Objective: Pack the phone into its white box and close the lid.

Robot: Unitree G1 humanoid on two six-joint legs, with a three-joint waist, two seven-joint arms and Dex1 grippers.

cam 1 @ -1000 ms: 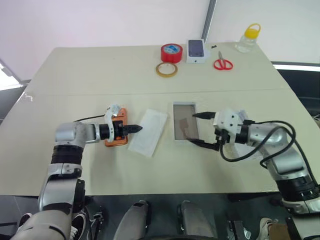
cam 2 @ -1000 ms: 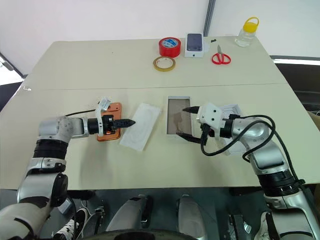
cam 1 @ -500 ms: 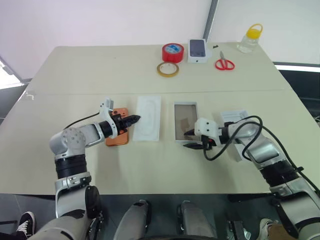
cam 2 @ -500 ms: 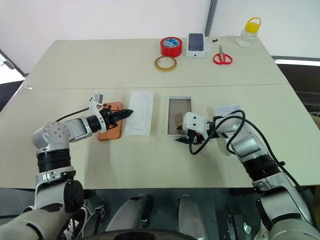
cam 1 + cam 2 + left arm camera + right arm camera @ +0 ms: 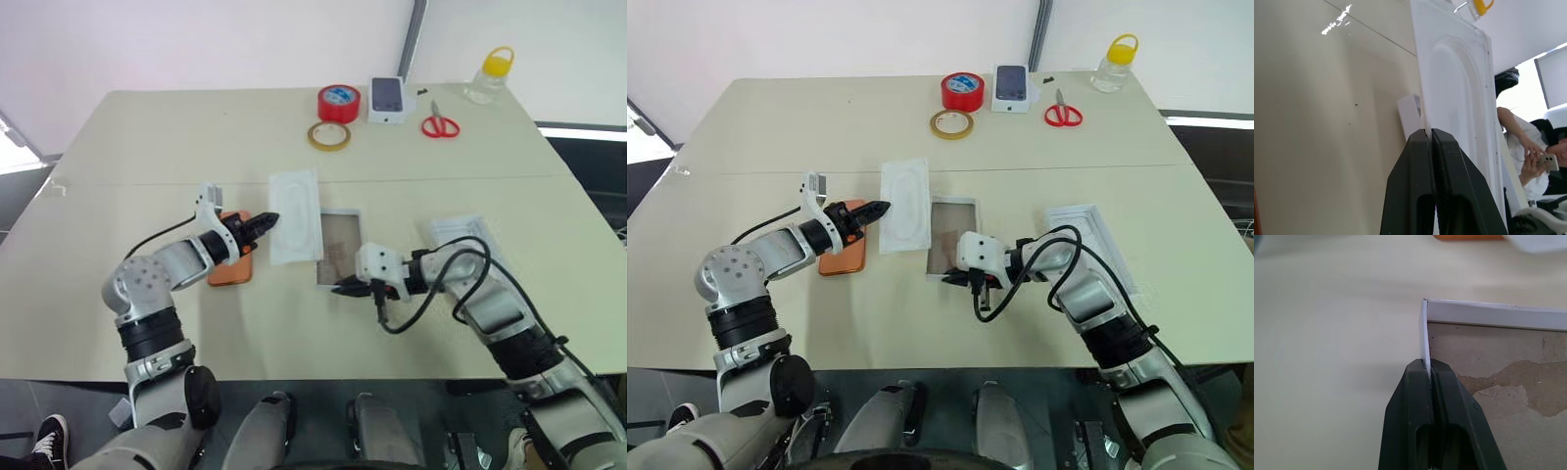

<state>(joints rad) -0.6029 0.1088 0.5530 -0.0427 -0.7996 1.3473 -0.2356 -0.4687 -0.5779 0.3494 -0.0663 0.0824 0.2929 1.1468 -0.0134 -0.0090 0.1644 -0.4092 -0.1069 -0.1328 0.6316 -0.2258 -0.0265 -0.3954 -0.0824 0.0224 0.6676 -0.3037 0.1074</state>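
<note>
The orange phone (image 5: pixel 235 270) lies flat on the table, under my left forearm. My left gripper (image 5: pixel 271 219) is shut on the edge of a thin white insert (image 5: pixel 296 201) with an oval recess, held just above the table beside the phone. The white box (image 5: pixel 340 214), a shallow tray with a brownish inside, sits right of the insert. My right gripper (image 5: pixel 343 288) is shut on the box's near rim (image 5: pixel 1424 340) at a corner. The lid (image 5: pixel 1095 217) lies open side up at the right, partly behind my right arm.
At the table's far edge are a red tape roll (image 5: pixel 336 103), a tan tape ring (image 5: pixel 325 136), a small white box printed with a phone (image 5: pixel 388 99), red scissors (image 5: pixel 439 125) and a yellow-capped bottle (image 5: pixel 487 76). A person (image 5: pixel 1528 147) sits near the table.
My right gripper went from open to shut on the white box's rim and moved left, and the box moved left with it. My left gripper carried the insert up and away from me.
</note>
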